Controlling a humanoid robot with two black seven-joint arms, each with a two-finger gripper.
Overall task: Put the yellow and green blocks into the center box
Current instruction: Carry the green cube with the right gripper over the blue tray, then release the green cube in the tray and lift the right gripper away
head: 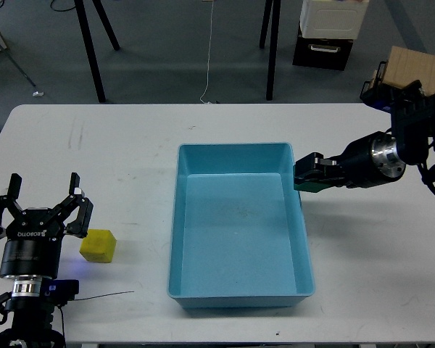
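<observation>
Left gripper (43,205) stood wide beside the small bright-yellow cube (98,246); right gripper (305,176) clasped a half-hidden dark-green cube (307,185) at the large light-blue plastic tray (239,299)'s right wall

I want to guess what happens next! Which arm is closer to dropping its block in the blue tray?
The right arm. Its pincer is shut on the green block right by the tray wall. The left pincer is open, beside the yellow block, which lies on the table.
</observation>
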